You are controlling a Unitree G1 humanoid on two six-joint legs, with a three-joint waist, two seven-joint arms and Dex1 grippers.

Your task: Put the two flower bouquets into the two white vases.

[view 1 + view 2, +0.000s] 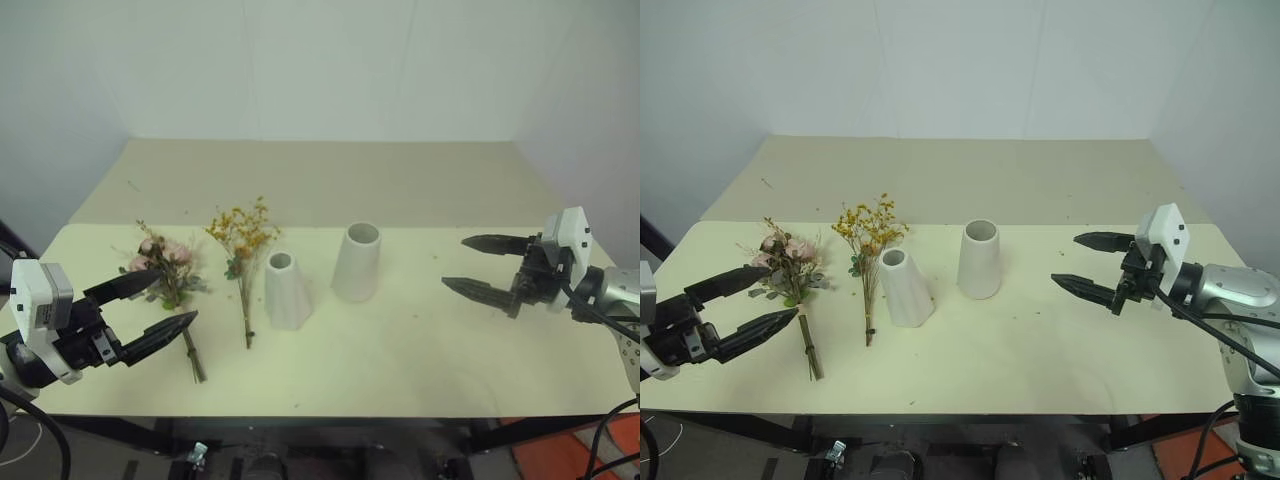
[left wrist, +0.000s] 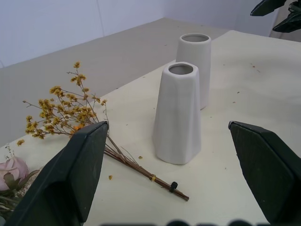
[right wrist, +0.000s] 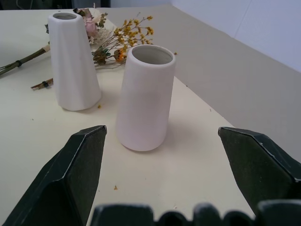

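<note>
Two white vases stand upright mid-table: the shorter narrow-mouthed vase (image 1: 286,291) and, to its right, the wider-mouthed vase (image 1: 357,261). A bouquet of pink roses (image 1: 165,268) lies flat at the left. Between it and the shorter vase lies the yellow-orange bouquet (image 1: 243,250), stems toward the front edge. My left gripper (image 1: 160,304) hovers open over the front left of the table, just in front of the roses, holding nothing. My right gripper (image 1: 473,265) hangs open and empty at the right, well clear of the wider vase.
The pale yellow table (image 1: 420,350) meets a beige surface (image 1: 320,180) behind it, with white walls beyond. Open tabletop lies between the wider vase and my right gripper.
</note>
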